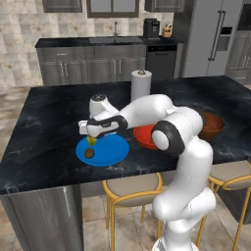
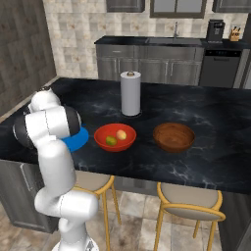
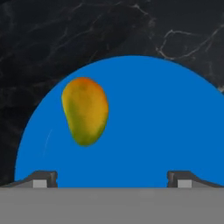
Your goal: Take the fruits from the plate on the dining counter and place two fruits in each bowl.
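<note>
Two fruits sit on the blue plate below me: the olive-yellow fruit, elongated with an orange blush at one end and greener at the other, and the dark brown fruit closer to the plate's near-left edge. My gripper hangs right over the olive-yellow one, fingers spread wide, nothing between them. Through my hand camera both fingertips stand well apart at the bottom, and the fruit lies on bare blue off toward the left one, apart from both.

Over to the right of the plate, the red bowl carries two fruits already: the yellow-green fruit and the peach-orange fruit, touching or nearly so, side by side near the middle. Further right again, the brown bowl stands on its own, apart from the red one; I see wood-grain rings inside it.

Everything rests on the dining counter, black marble with white veins. A paper towel roll stands upright behind the red bowl. My arm bends out across the red bowl in the left base view, hiding part of it. Two stools with yellow frames tuck under the counter's near edge.
</note>
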